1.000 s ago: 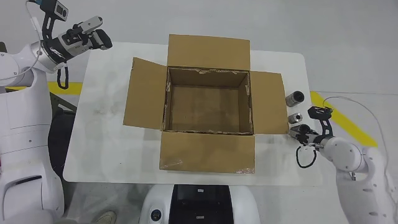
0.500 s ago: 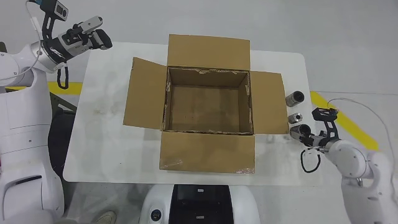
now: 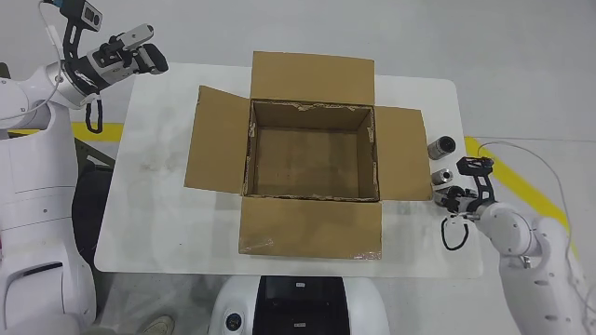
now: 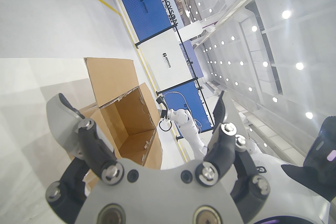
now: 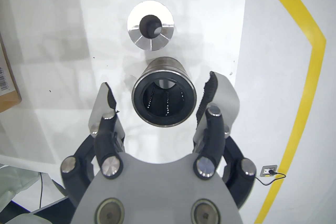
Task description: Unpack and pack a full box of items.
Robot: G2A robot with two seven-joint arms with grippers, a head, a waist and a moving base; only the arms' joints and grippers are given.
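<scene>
We see a white counter [image 3: 154, 214] standing on a pale grey floor [image 3: 466, 19]. A yellow floor line [image 3: 521, 186] runs past the counter's right side, and a further stretch shows at its left. A small floor socket [image 5: 268, 171] with a black cable plugged in sits just beside the yellow line. Farther back in the hall stand blue pegboard panels [image 4: 145, 9] and a white panel [image 4: 164, 58] in black frames, under rows of round ceiling lights [image 4: 286, 14].

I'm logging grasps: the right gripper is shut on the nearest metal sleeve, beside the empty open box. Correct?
No. The right gripper is open, its fingers spread either side of the metal sleeve, as the right wrist view shows. The sleeve is beside the empty open box.
</scene>
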